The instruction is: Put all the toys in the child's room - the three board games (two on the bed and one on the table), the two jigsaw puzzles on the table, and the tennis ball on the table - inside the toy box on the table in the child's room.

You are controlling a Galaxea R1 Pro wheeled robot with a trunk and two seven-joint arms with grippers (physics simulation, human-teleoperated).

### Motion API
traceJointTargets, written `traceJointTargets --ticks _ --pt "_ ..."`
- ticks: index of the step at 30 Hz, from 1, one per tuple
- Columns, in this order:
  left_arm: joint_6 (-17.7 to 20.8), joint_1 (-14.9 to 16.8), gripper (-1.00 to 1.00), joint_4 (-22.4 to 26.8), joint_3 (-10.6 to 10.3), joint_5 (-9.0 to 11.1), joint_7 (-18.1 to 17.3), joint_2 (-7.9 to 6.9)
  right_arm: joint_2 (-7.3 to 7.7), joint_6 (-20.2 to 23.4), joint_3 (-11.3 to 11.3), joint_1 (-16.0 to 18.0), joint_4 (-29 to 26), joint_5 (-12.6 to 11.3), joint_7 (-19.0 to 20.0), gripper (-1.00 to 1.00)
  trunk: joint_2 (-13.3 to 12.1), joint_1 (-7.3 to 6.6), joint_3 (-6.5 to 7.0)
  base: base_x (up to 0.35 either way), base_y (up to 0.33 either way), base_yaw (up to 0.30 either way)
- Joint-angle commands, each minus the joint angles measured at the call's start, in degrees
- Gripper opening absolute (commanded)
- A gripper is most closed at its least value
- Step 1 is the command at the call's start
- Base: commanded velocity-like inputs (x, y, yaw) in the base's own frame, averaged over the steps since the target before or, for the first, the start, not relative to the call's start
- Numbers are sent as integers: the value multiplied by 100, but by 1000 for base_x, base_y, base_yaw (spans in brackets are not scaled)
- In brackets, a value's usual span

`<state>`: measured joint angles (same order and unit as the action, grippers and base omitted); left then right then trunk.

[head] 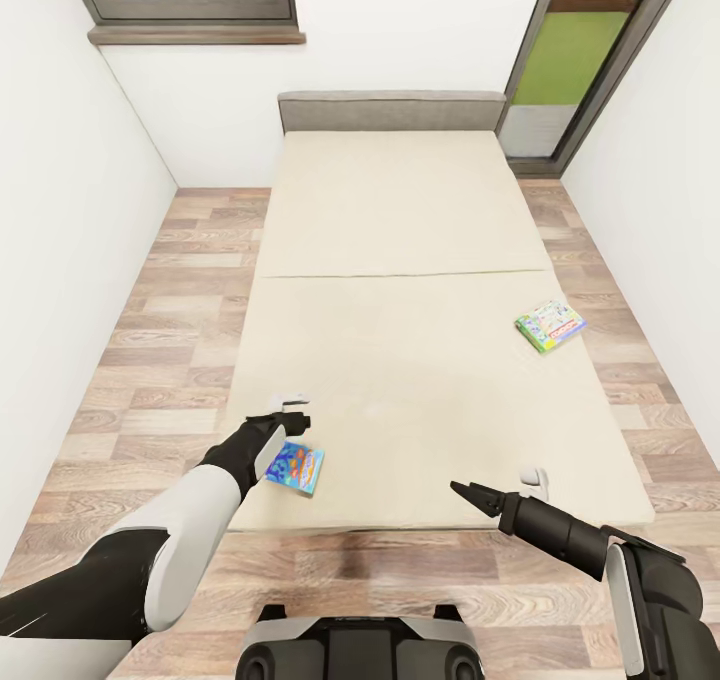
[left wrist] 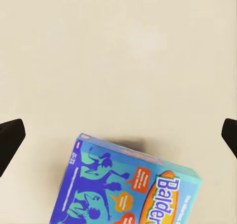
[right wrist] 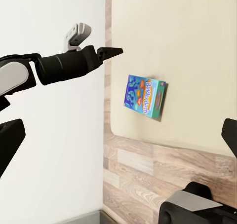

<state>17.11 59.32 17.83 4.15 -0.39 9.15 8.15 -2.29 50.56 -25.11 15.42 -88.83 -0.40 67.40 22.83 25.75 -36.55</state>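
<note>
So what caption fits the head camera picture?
Left gripper hovers beside the blue flat game box on the beige bed.

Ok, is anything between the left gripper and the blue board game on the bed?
Nothing visible. The left gripper hovers open just above the near edge of the bed, with the blue board game lying flat right beside it. In the left wrist view only bare mattress surrounds the box. The right gripper is well off to the side.
</note>
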Motion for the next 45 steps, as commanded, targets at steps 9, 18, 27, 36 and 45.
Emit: traceJointTargets --ticks 9,18,27,36,45 --pt "41 1 100 10 50 -10 16 17 20 51 -11 13 -3 -4 19 100 9 3 -84 7 -6 0" --pt "34 1 100 10 49 -14 16 12 26 53 -11 13 -2 -4 20 100 9 3 -168 0 0 0" --pt "33 1 100 10 43 -12 17 4 38 117 -11 23 -33 -8 93 100 9 3 -252 0 0 0" --pt "30 2 100 10 42 -6 17 3 48 164 -13 30 -166 -9 1395 100 9 3 -337 0 0 0" --pt "29 3 100 10 51 -4 17 -4 53 88 -50 23 -185 13 2030 100 9 3 -421 0 0 0"
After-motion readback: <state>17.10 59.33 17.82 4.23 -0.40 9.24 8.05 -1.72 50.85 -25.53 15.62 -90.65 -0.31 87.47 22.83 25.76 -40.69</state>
